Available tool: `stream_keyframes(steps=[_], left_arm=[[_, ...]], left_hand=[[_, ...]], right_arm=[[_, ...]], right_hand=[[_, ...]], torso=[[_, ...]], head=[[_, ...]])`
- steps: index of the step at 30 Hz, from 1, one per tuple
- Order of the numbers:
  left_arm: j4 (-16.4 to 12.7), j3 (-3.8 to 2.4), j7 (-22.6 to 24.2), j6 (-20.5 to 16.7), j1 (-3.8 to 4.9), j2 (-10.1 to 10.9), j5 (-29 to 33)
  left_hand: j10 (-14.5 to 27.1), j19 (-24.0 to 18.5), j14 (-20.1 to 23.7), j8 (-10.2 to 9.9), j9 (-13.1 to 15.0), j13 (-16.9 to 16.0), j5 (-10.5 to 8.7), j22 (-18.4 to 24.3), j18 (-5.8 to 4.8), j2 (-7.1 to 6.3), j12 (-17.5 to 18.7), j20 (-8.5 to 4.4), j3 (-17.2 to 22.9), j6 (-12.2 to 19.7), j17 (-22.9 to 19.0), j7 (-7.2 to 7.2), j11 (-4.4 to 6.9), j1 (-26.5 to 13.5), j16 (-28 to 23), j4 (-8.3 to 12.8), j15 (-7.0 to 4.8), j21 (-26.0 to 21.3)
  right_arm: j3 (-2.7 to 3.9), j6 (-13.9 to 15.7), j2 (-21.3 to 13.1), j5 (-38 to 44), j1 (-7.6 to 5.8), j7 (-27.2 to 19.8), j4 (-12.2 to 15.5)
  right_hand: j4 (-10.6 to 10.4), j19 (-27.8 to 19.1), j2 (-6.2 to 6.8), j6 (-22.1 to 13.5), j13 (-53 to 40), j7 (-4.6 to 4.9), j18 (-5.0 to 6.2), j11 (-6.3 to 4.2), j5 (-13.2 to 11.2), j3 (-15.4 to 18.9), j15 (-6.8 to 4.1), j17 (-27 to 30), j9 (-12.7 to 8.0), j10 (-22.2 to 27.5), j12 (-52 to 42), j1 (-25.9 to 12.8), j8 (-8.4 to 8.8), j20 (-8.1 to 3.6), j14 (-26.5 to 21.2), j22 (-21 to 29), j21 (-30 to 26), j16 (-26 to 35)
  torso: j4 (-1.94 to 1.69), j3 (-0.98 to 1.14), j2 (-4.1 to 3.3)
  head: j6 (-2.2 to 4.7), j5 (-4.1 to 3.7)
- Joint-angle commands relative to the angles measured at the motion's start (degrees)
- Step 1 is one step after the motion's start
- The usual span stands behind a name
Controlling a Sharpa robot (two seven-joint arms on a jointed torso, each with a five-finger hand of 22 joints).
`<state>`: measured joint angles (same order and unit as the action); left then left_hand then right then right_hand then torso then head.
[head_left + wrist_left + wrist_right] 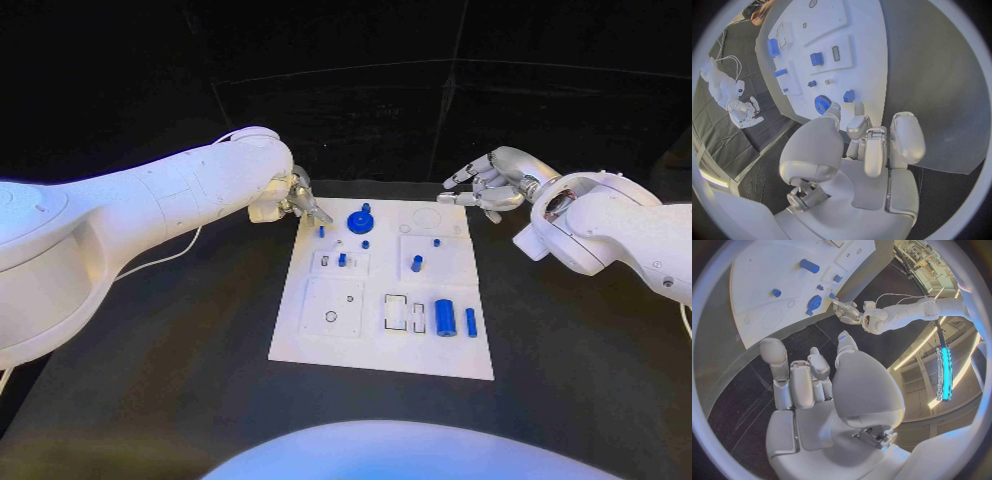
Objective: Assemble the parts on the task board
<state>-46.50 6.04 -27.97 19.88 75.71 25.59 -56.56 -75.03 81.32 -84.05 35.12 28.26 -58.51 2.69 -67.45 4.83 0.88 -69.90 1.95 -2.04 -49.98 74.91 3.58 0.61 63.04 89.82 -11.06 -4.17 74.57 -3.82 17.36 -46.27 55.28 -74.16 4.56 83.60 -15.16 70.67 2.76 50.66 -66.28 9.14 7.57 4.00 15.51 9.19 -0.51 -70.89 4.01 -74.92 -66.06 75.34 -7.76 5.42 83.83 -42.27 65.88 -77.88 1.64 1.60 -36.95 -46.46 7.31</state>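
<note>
The white task board (335,340) lies in the middle of the black table. A round blue gear-like part (361,220) stands near its far edge, with small blue pegs (417,263) scattered around it. A blue cylinder (446,317) and a thinner blue piece (470,320) lie at the near right. My left hand (296,197) hovers at the board's far left corner, holding nothing; the gear (822,104) and a small blue part (849,95) lie just beyond its fingertips (859,109). My right hand (490,185) hangs past the far right corner, empty, fingers loosely apart (774,356).
The board carries several recesses: a round one (428,221) at the far right, rectangular slots (395,312) near the cylinder and a square plate (335,305) at the near left. A white cable (159,258) trails beside my left arm. Black table surrounds the board.
</note>
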Motion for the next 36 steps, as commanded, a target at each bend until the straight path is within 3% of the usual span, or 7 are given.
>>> stream_keyframes(steps=[1, 12, 36], left_arm=[[0.28, -0.03, 1.08, 1.17, -0.05, -0.37, -0.38], [0.62, -0.03, 0.95, 0.94, -0.54, -1.28, -0.36], [0.99, -0.03, -0.36, 1.14, -0.63, -1.51, -0.36]], left_hand=[[-0.33, 0.43, -5.95, 0.31, -0.12, -0.05, 0.05, -0.08, -0.15, 0.18, -0.23, -0.03, -0.31, -0.48, 15.09, -0.08, 0.13, 0.50, 0.18, 0.02, -0.15, 0.26], [-0.43, 0.46, -5.95, 0.42, -0.26, -0.13, 0.05, -0.18, -0.16, 0.87, -0.31, -0.08, -0.45, -0.71, 15.09, -0.15, 0.19, 1.26, 0.18, 0.16, -0.20, 0.31], [-0.42, 0.46, -5.95, 0.57, -0.64, 0.00, 0.05, -0.29, -0.18, 2.43, -0.24, -0.16, -0.43, -0.86, 15.09, -0.18, 0.23, 3.96, 0.18, 1.41, -0.25, 0.28]], right_arm=[[0.03, 0.20, 0.12, -0.15, -0.10, -0.51, 0.05], [0.03, 0.14, 0.36, -0.15, -0.10, -0.48, -0.02], [0.03, 0.16, 0.25, -0.15, -0.11, -0.38, 0.14]], right_hand=[[-0.28, 0.49, 0.05, -0.24, 0.06, 0.02, 0.71, 0.03, 0.40, 0.08, -0.11, -0.05, -0.05, 0.32, -0.36, 0.70, -0.22, -0.07, 2.36, 0.03, -0.19, 0.20], [-0.32, 0.53, 0.01, -0.27, 0.04, 0.02, 0.70, 0.04, 0.64, 0.14, -0.11, -0.06, -0.06, 0.30, -0.40, 0.76, -0.23, -0.07, 2.37, -0.03, -0.16, 0.20], [-0.32, 0.53, 0.01, -0.27, 0.04, 0.02, 0.70, 0.04, 0.64, 0.14, -0.11, -0.06, -0.06, 0.30, -0.40, 0.76, -0.23, -0.07, 2.37, -0.03, -0.16, 0.20]], torso=[[-0.01, 0.00, 0.05], [-0.01, 0.00, 0.06], [-0.01, -0.01, 0.04]], head=[[0.00, -0.05], [-0.05, -0.02], [-0.04, -0.20]])
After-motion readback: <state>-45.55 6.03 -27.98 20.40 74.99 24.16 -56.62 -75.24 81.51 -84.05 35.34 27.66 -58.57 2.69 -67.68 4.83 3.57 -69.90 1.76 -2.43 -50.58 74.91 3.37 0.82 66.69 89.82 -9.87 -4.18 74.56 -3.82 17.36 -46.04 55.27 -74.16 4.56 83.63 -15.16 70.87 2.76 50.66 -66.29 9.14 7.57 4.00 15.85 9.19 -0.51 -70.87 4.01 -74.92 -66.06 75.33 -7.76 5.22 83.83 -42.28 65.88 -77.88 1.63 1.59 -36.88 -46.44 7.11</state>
